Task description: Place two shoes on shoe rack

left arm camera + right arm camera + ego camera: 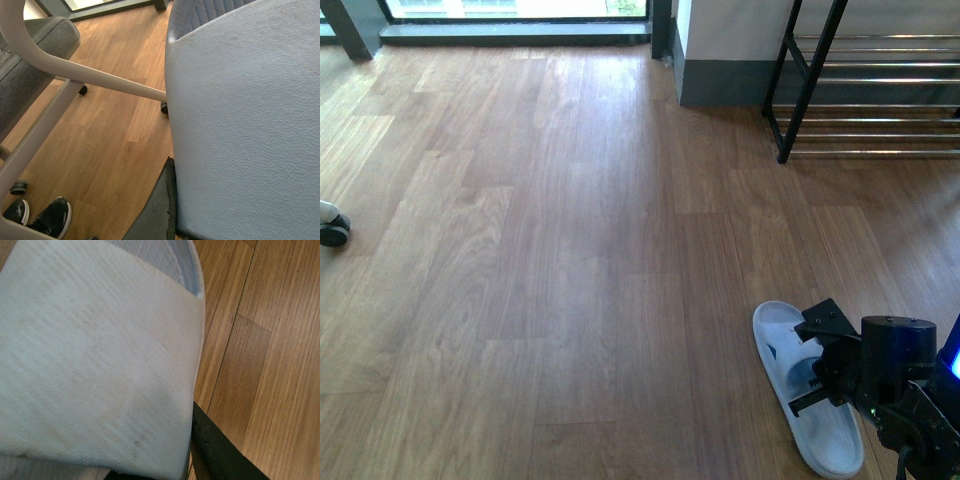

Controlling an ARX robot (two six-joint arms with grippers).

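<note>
Slide (825,432) sits on the floor (570,250), well short of the rack (807,92). Right gripper (817,362) straddles its strap (100,355), can't tell if it's clamped. Looks light, bendy rubber, so grab the strap mid-span.

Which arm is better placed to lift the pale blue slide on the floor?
Right. Its gripper is at the pale blue slide, and the shoe rack stands on that side. The left wrist view shows a chair seat and another slide, close up.
</note>
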